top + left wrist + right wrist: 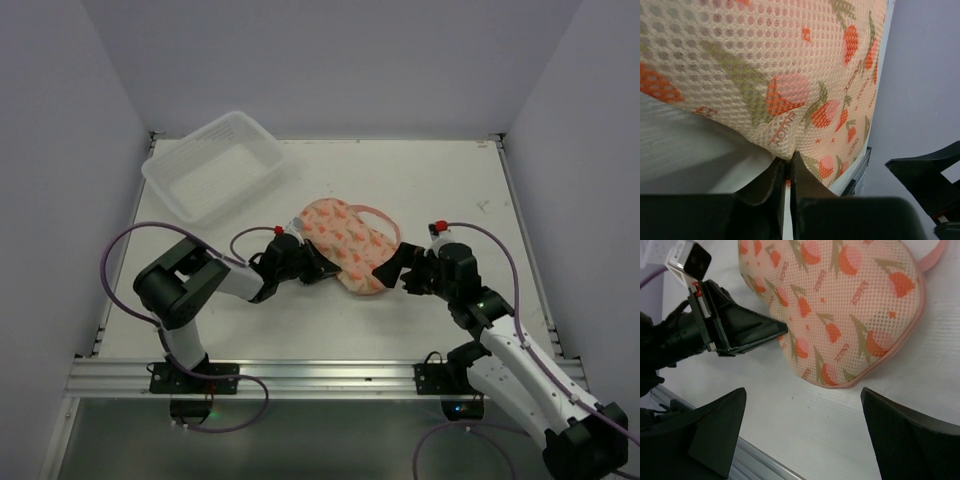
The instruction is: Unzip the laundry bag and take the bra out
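The laundry bag [345,240] lies mid-table, a peach mesh case with red-and-green prints and a pink zip edge. My left gripper [318,268] is at its near left side, shut on a pinch of the mesh [780,65], with the tips [788,160] closed on a fold. In the right wrist view the bag [850,305] fills the top and the left gripper [782,330] nips its side. My right gripper [802,392] stands wide open just short of the bag's near end, holding nothing [395,265]. The bra is hidden.
A clear plastic tub [215,165] sits tilted at the back left. The table's near aluminium rail [320,375] runs beneath both arms, at their bases. Grey walls close in the left, back and right sides.
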